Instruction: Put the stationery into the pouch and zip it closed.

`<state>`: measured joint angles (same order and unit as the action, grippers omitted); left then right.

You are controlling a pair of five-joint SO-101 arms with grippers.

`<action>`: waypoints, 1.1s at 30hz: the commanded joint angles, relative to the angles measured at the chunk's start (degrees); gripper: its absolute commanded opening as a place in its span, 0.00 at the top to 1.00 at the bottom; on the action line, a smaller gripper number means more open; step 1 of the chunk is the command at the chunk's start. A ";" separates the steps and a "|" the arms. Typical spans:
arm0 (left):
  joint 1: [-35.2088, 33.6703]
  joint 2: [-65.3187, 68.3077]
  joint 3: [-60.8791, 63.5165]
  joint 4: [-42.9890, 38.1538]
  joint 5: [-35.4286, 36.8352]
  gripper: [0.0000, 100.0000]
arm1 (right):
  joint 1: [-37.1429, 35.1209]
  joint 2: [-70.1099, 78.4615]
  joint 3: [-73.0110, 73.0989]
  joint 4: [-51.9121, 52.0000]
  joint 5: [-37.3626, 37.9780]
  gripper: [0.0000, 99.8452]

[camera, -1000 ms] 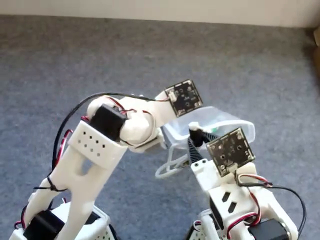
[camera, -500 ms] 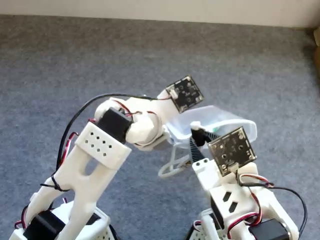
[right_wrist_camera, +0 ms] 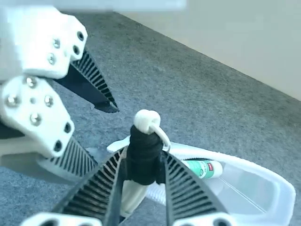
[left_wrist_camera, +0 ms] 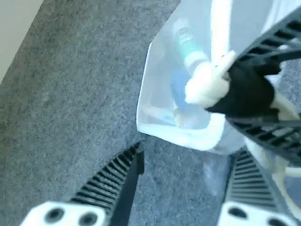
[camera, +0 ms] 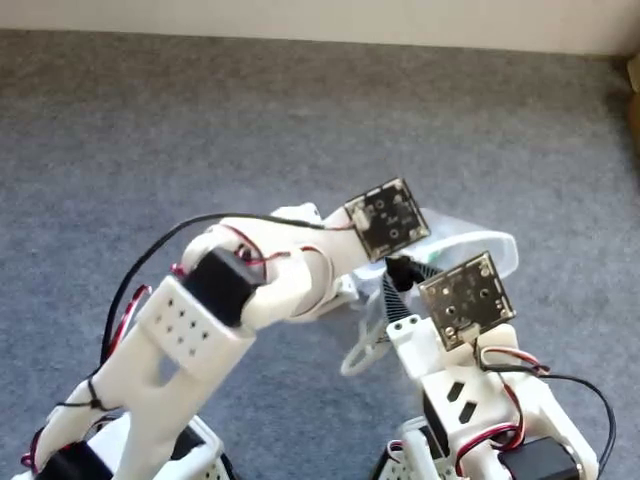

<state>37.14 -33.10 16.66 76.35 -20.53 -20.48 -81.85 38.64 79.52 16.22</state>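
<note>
While the right claw (right_wrist_camera: 144, 162) is clamped tight on the black zip pull (right_wrist_camera: 142, 141), white cord knot standing above its fingers, the left claw (left_wrist_camera: 188, 153) hangs wide open with nothing in it, one finger to each side of the pouch's near corner and touching neither film nor zip. Clear pouch (camera: 470, 245) lies on the grey carpet (camera: 200, 120) just ahead of both wrists. Inside it: a green-labelled glue stick (left_wrist_camera: 188, 44) and a blue item (left_wrist_camera: 181, 89), both toward the pull end. How far the zip has run: cannot tell, as the track is masked by the right claw's fingers. Judgement: stationery is in, zipping is the step in hand. Main risk is that the pouch has no anchor. With the left claw open, any draw on the pull would likely drag the whole pouch across the carpet instead of running the slider, or bunch the soft film and jam the track. Second risk: the two claws sit very close, so if the left one closes off-line it could nip the right claw's finger or the cord rather than the pouch edge. Third: the grip is on a small tab, so a sideways tug could slip it out. If the mouth is partly open, tilting that end could shift the glue stick toward the gap.
</note>
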 commanded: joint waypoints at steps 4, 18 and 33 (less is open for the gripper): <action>2.68 -1.19 0.57 -3.60 1.76 0.72 | 0.22 2.51 -1.63 0.66 0.35 1.00; 2.77 -0.84 8.66 -14.33 7.38 0.82 | 0.22 2.51 -1.27 0.40 -3.69 1.00; -5.67 -0.84 11.47 -18.11 14.42 1.00 | 8.92 2.59 -1.10 -6.81 -10.11 1.00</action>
<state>37.05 -33.54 27.82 60.88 -8.84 -16.62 -81.14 38.73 76.97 8.13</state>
